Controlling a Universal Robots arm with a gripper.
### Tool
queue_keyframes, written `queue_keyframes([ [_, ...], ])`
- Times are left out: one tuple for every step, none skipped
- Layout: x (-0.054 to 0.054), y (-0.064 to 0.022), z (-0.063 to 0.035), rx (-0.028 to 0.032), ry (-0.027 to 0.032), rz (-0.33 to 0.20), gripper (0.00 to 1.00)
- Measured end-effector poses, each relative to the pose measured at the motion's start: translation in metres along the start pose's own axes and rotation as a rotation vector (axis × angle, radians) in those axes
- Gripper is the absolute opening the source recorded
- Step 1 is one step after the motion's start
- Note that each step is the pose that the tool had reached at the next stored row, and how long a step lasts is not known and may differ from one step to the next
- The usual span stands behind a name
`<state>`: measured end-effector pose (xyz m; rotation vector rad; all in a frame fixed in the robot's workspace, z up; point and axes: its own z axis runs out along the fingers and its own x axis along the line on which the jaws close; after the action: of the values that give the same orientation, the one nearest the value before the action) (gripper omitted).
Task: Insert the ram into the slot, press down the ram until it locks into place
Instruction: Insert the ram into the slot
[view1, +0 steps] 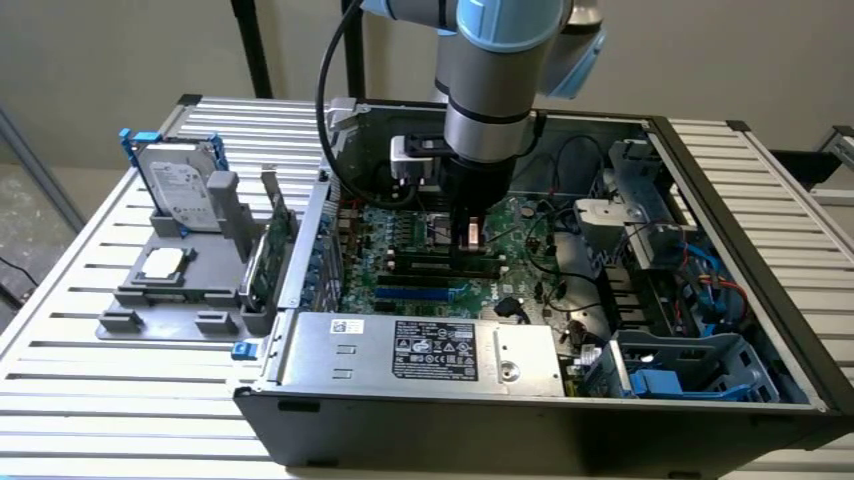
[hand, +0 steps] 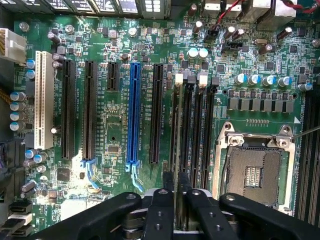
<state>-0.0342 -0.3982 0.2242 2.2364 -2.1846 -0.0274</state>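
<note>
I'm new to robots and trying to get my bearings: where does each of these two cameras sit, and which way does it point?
Exterior view: off the arm, above the open computer case, looking down into it; the arm reaches down to the motherboard.
Wrist view: on the wrist, looking straight down at the motherboard; the black jaws, slightly open around the ram, show.
Shared: the blue slot and black memory slots.
</note>
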Motion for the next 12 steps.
queue_keyframes([
  [0.000,0.0000,-0.0005,0.0000,0.0000,0.000,0.21],
  [0.000,0.0000,-0.0021,0.0002,-0.0003,0.000,0.27],
  [0.000,0.0001,-0.0045,0.0000,-0.0002,0.000,0.27],
  [0.000,0.0002,-0.0080,-0.0002,-0.0002,0.000,0.27],
  [0.000,0.0003,-0.0120,-0.0007,-0.0001,0.000,0.27],
  [0.000,0.0004,-0.0151,-0.0010,-0.0004,0.000,0.27],
  [0.000,0.0005,-0.0176,-0.0013,-0.0004,0.000,0.27],
  [0.000,0.0007,-0.0196,-0.0017,-0.0003,0.000,0.27],
  [0.000,0.0011,-0.0213,-0.0021,-0.0003,0.000,0.27],
  [0.000,0.0018,-0.0225,-0.0025,-0.0004,0.000,0.27],
  [0.000,0.0026,-0.0238,-0.0030,-0.0004,0.000,0.27],
  [0.000,0.0035,-0.0251,-0.0035,-0.0004,0.000,0.25],
])
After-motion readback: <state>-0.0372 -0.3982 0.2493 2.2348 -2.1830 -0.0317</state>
